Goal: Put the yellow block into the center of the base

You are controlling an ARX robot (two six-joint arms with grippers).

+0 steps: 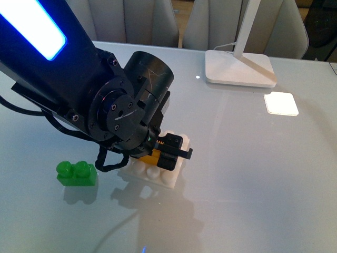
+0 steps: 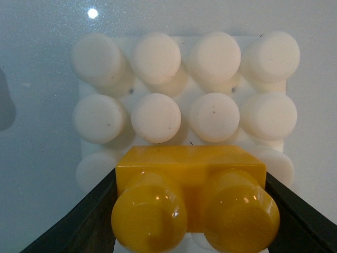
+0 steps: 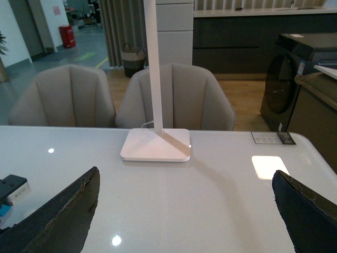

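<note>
Block [image 2: 190, 174], yellow, sits clamped by its short ends in the left gripper [image 2: 189, 211], over the base's [image 2: 184, 87] middle; likely light, rigid, smooth, so side grip suits; right gripper [image 3: 184, 211] spread, empty; lamp [image 3: 156, 143] beyond.

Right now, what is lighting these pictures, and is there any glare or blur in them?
Front view: a bright blue-white strip on the left arm is blown out; the table is glossy, with a bright patch and soft shadows under the green brick and base. Left wrist view: the yellow block shows shiny highlights and looms large. Right wrist view: sharp, with small glare spots on the table.
</note>
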